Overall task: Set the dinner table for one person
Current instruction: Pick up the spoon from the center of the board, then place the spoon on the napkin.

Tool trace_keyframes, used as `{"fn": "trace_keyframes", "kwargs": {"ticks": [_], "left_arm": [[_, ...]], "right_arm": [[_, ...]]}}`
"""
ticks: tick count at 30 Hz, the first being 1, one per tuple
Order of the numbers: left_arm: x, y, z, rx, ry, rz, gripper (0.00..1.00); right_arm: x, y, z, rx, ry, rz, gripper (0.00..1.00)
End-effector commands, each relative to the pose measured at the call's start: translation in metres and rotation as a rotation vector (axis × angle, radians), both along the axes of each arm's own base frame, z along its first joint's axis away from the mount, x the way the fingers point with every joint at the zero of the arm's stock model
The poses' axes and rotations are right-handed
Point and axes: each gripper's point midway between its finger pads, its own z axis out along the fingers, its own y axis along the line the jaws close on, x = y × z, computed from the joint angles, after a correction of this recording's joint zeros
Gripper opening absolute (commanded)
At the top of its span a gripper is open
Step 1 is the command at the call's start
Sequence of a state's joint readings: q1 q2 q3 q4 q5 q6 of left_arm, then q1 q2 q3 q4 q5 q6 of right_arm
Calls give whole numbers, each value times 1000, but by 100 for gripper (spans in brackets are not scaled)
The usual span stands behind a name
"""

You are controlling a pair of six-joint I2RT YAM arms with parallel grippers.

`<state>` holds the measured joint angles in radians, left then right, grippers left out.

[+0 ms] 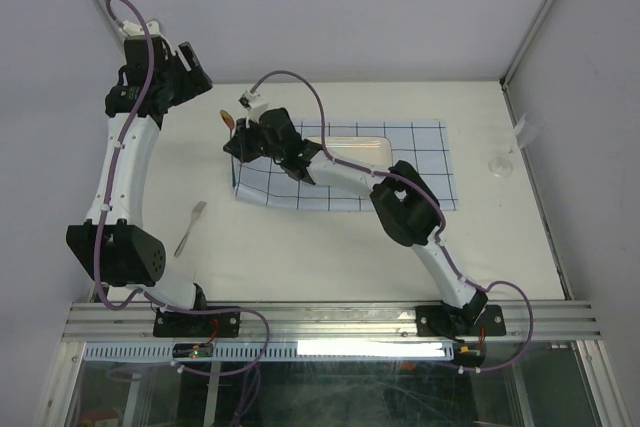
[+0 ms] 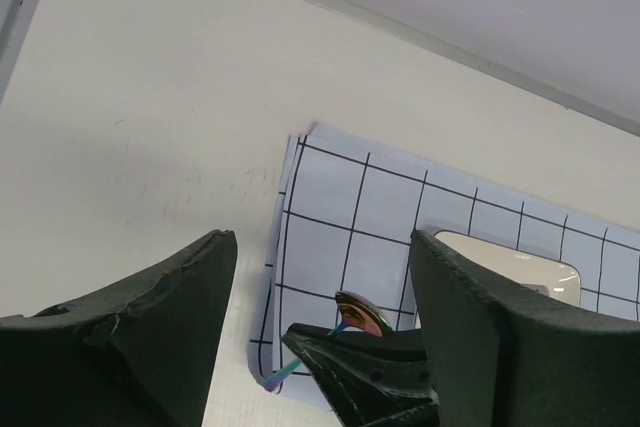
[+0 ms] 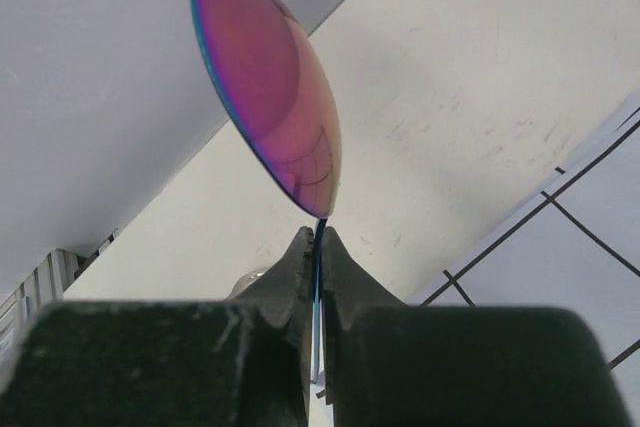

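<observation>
The cream-white, matte surface (image 1: 330, 257) fills the scene, faintly scuffed, with aluminium rails along its near edge. Above its far left corner the left gripper (image 1: 192, 65) gapes wide and holds nothing. The right gripper (image 3: 318, 247) is clamped on the handle of an iridescent spoon (image 3: 268, 87), at the left edge of the blue checked cloth (image 1: 420, 162).

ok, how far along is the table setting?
Done: cloth down, plate on it. In hand: right gripper shut on the spoon at the cloth's left edge. To do: set it down, then the silver utensil and clear glass sitting off the cloth on the dinner table. Idle: left gripper, open, empty.
</observation>
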<state>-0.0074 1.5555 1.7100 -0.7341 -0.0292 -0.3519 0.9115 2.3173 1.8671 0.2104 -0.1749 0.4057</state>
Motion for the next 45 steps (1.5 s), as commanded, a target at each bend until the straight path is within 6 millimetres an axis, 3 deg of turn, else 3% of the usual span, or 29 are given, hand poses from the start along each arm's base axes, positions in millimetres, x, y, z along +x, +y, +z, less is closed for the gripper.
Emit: {"fn": "trace_keyframes", "kwargs": {"ticks": [1, 9, 14, 20, 28, 35, 45], "left_arm": [[-7, 3, 19, 30, -57, 8, 72], [-7, 6, 16, 52, -54, 11, 72], [-5, -1, -3, 29, -17, -18, 72], [-5, -12, -34, -28, 14, -50, 72], [1, -27, -60, -98, 41, -98, 71], [5, -36, -84, -133, 75, -125, 71], [8, -37, -88, -135, 71, -128, 71]], "right_arm": [[0, -3, 85, 107, -128, -15, 0], [2, 0, 90, 119, -125, -17, 0], [6, -17, 94, 48, -145, -50, 0], [31, -74, 98, -47, -104, -153, 0], [55, -155, 106, -163, -89, -276, 0], [66, -213, 91, -252, -54, -363, 0], [73, -286, 57, -400, 32, -493, 0]]}}
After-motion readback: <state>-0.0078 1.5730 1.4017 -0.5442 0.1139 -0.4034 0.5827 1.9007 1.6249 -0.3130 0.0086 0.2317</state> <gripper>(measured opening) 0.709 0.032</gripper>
